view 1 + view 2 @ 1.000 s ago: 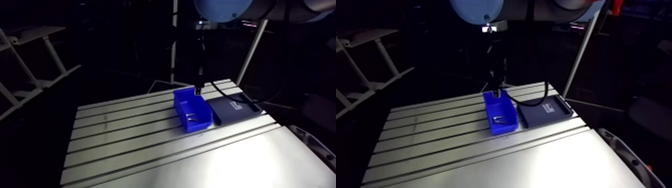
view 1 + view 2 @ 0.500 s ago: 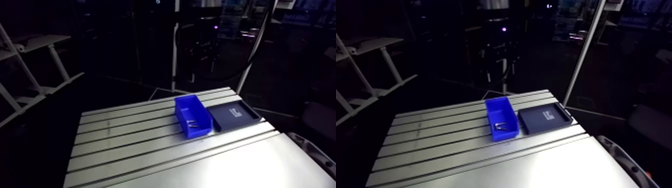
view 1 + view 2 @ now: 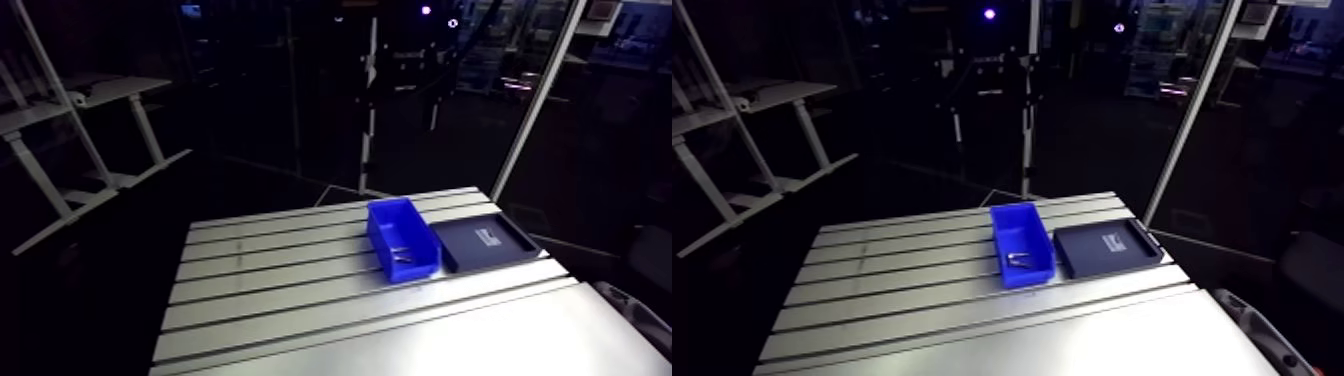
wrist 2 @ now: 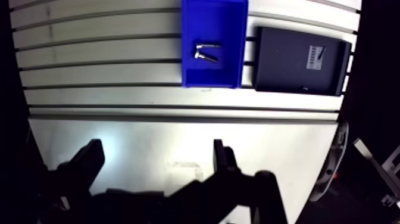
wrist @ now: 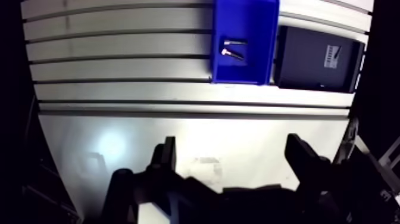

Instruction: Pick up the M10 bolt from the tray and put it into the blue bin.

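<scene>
gripper: (image 5: 233,152) fingers spread wide in the wrist view, nothing between them. Hanging high over the bare smooth part of the table, touching nothing.
table: (image 3: 300,300) slotted aluminium. The slots run 9-to-3 across the gripper's line of sight, and the smooth plate lies on the near side under the fingers.
blue bin: (image 5: 257,59) open-top, sitting on the slotted part at about 12 o'clock from the gripper, well apart from it. Its long axis crosses the slots.
bolts: (image 5: 232,54) two small metal bolts lying flat on the blue bin floor, toward the end nearer the gripper. They sit close together in a shallow V. Can't tell whether they touch, and can't tell which one is the M10.
tray: (image 5: 303,59) dark, flat and shallow-rimmed, at 3 o'clock of the blue bin and just beside it. Can't tell whether the walls touch. From the gripper it is at roughly 1 o'clock.
label: (image 5: 333,56) small white patch on the tray floor, on the side away from the blue bin.
</scene>
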Motion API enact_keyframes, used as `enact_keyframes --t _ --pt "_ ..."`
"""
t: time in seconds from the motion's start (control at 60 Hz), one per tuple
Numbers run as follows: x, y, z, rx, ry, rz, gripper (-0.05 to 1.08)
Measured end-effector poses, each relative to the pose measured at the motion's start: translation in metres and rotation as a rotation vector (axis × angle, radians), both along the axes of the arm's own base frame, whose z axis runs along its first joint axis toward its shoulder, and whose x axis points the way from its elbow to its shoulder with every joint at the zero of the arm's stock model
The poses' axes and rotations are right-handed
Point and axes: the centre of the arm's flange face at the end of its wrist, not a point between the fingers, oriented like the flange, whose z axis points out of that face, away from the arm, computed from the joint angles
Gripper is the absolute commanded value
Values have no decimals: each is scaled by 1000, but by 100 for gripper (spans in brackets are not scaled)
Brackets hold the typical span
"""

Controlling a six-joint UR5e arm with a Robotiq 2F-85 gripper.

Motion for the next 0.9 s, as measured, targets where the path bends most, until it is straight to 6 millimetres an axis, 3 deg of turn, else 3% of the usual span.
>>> enact_keyframes --t 0.35,0.9 --pt "10 -7 35 8 47 -45 1" --pt "10 -8 53 22 118 -55 1"
